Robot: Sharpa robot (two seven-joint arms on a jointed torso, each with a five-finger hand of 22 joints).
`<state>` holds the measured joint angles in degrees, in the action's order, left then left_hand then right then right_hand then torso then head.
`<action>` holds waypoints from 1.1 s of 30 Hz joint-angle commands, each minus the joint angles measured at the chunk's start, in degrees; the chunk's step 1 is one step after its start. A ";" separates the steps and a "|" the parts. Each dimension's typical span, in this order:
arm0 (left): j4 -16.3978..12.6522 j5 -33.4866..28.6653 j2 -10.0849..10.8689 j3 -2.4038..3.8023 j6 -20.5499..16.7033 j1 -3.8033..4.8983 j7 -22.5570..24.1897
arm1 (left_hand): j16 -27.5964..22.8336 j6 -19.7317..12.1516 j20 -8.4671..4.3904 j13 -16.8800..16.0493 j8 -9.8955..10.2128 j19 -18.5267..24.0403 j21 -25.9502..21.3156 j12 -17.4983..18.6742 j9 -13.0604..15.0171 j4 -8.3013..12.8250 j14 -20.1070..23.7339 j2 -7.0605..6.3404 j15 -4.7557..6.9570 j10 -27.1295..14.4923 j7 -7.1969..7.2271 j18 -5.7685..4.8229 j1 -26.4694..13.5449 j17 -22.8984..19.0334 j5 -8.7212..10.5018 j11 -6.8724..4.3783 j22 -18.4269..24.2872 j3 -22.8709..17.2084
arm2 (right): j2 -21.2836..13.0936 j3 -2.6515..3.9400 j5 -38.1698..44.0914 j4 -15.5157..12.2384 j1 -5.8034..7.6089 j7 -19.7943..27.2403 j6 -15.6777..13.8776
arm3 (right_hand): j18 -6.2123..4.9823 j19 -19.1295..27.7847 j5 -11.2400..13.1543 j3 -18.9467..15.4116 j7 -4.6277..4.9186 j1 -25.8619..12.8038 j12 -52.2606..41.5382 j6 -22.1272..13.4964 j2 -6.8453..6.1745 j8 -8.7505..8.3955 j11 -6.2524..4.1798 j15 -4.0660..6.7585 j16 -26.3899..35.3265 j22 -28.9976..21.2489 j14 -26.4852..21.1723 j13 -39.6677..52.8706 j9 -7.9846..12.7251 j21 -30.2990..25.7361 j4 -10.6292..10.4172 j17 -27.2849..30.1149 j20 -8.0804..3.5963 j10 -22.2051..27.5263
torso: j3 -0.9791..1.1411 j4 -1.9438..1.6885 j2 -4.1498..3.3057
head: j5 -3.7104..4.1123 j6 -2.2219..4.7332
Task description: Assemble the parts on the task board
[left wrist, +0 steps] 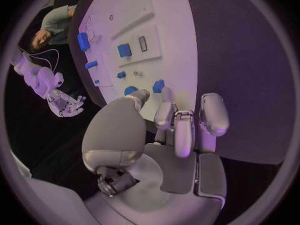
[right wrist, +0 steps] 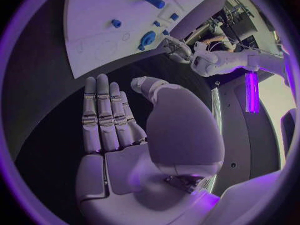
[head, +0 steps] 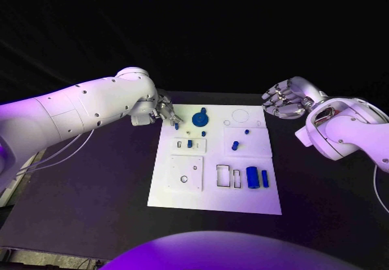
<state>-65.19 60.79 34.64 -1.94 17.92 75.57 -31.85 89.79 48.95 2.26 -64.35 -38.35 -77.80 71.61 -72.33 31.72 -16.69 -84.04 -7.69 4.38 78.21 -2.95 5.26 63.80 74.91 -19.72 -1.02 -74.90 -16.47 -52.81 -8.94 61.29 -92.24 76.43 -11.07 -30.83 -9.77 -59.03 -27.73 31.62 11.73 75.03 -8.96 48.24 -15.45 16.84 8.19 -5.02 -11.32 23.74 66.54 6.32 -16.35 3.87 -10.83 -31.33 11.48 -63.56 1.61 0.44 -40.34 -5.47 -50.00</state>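
Observation:
The white task board (head: 243, 199) lies in the middle of the black table. On it are a round blue disc part (head: 200, 118), a blue cylinder (head: 253, 177) beside a blue bar (head: 265, 178), and several small blue pieces. My left hand (head: 166, 112) hovers over the board's far left corner, fingers nearly closed and holding nothing. Its fingertips (left wrist: 165, 110) sit just short of a small blue part (left wrist: 159, 86), also seen at the board's edge (head: 176, 126). My right hand (head: 285, 97) hangs beyond the far right corner, its fingers (right wrist: 103, 112) straight and holding nothing.
A raised white block (head: 190, 145) with a blue piece in it and a square white plate (head: 186, 171) sit on the board's left half. Rectangular slots (head: 227, 175) lie next to the cylinder. Black table surrounds the board.

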 commanded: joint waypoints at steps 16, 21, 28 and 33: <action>0.22 -0.45 -0.37 -0.01 1.65 -0.10 0.40 | 0.21 0.46 0.09 -0.08 -0.41 -0.05 -0.18 -0.20 -0.11 0.07 -5.96 0.65 -0.21 0.04 0.27 -0.44 2.31 15.09 0.69 -0.25 -2.22 -1.56 | 0.10 0.00 0.61 -0.01 -0.02 0.58 -0.07 | -0.69 0.26 -0.42 -0.07 0.01 -0.35 0.23 -0.12 0.03 -0.07 -0.02 -0.02 0.42 -0.25 -0.47 -0.15 0.12 -0.19 -0.25 0.06 0.31 0.18 | 0.00 0.03 -0.05 | 0.08 0.00; 0.37 -0.54 -0.45 -0.02 1.54 -0.14 0.43 | 0.21 0.42 0.00 0.00 -0.47 -0.07 -0.29 -0.16 -0.19 0.02 -5.96 1.44 -0.16 0.06 0.30 -0.44 3.54 15.09 3.35 -0.31 -2.35 -3.08 | 0.09 0.00 0.59 -0.01 -0.02 0.58 -0.08 | -0.69 0.25 -0.44 -0.08 0.01 -0.33 0.22 -0.11 0.04 -0.06 -0.02 -0.02 0.44 -0.33 -0.45 -0.19 0.13 -0.18 -0.26 0.05 0.31 0.16 | 0.01 0.02 -0.04 | 0.12 0.00; 0.46 -1.38 -0.47 -0.03 1.52 -0.16 0.48 | 0.21 0.20 -0.06 0.03 -0.70 -0.17 -0.45 -0.17 -0.22 0.30 -5.96 2.16 -0.07 0.12 0.44 -0.44 6.11 15.09 6.69 -0.40 -2.60 -6.61 | 0.10 0.00 0.58 -0.01 -0.02 0.59 -0.10 | -0.69 0.25 -0.44 -0.08 0.01 -0.33 0.22 -0.11 0.04 -0.06 -0.02 -0.02 0.44 -0.33 -0.45 -0.19 0.13 -0.18 -0.26 0.05 0.31 0.16 | 0.01 0.00 -0.01 | 0.13 0.00; 0.61 -2.53 -0.48 -0.03 1.64 -0.17 0.60 | 0.21 -0.40 -0.14 0.00 -1.36 -0.24 -0.70 -0.18 0.10 1.72 -5.96 1.82 0.00 0.21 0.48 -0.44 9.78 15.09 8.92 -0.45 -2.90 -13.48 | 0.13 0.00 0.58 0.00 -0.02 0.59 -0.09 | -0.70 0.25 -0.45 -0.10 0.01 -0.33 0.21 -0.10 0.04 -0.05 -0.02 -0.02 0.47 -0.40 -0.45 -0.22 0.15 -0.18 -0.27 0.05 0.32 0.16 | 0.02 -0.01 -0.01 | 0.09 0.00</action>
<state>-64.59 59.76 34.34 -1.97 18.65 75.43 -31.81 89.79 48.52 2.26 -64.34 -39.27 -77.80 71.13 -72.33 31.46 -15.22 -84.04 -6.27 4.39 78.43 -2.75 5.26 72.70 74.91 -10.98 -1.24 -74.95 -29.25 -52.74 -8.94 61.27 -92.22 76.43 -10.97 -30.85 -9.77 -59.03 -27.95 31.62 11.73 75.03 -8.96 48.24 -15.45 16.84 8.19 -5.02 -11.09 23.38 66.54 6.15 -16.28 3.87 -10.83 -31.33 11.48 -63.56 1.63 0.45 -40.37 -5.36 -50.00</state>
